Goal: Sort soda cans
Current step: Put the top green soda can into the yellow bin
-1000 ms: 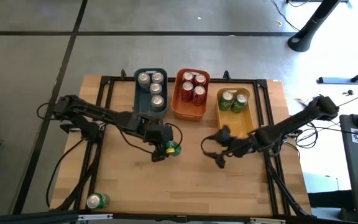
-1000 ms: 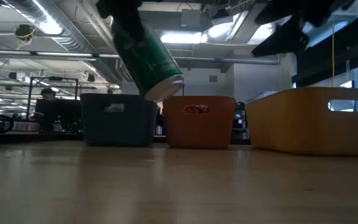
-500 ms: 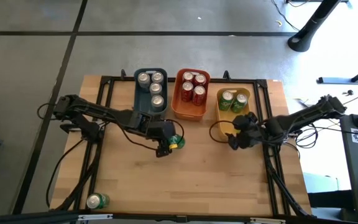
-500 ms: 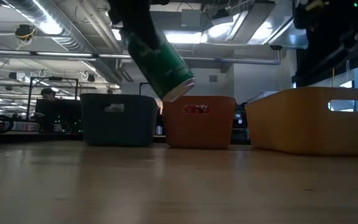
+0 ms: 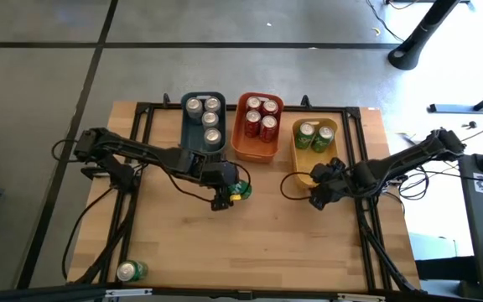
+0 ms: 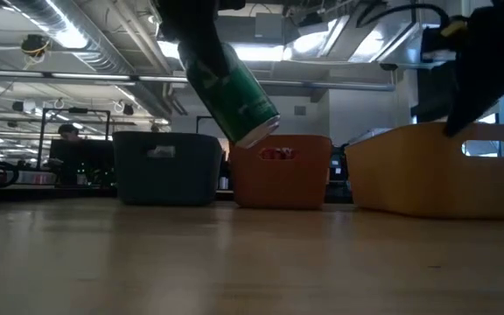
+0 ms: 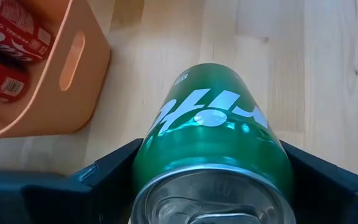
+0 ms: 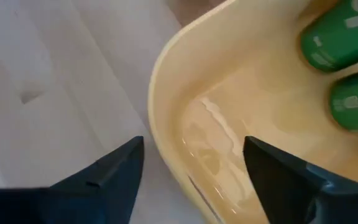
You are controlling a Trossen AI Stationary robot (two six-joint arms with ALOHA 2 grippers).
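Low view shows the green can (image 6: pixel 233 92) tilted and clear of the table (image 6: pixel 252 262), silver end down; high view only shows it mid-table in front of the orange bin (image 5: pixel 257 127). Left gripper (image 5: pixel 225 191) clamped on the can (glossy green, white lettering, per left wrist view). Right gripper (image 5: pixel 321 186) at the near end of the yellow bin (image 5: pixel 334 143), fingers spread, nothing held.

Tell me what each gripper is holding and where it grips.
The left gripper holds a green can by its sides, tilted above the table. The right gripper is open and holds nothing.
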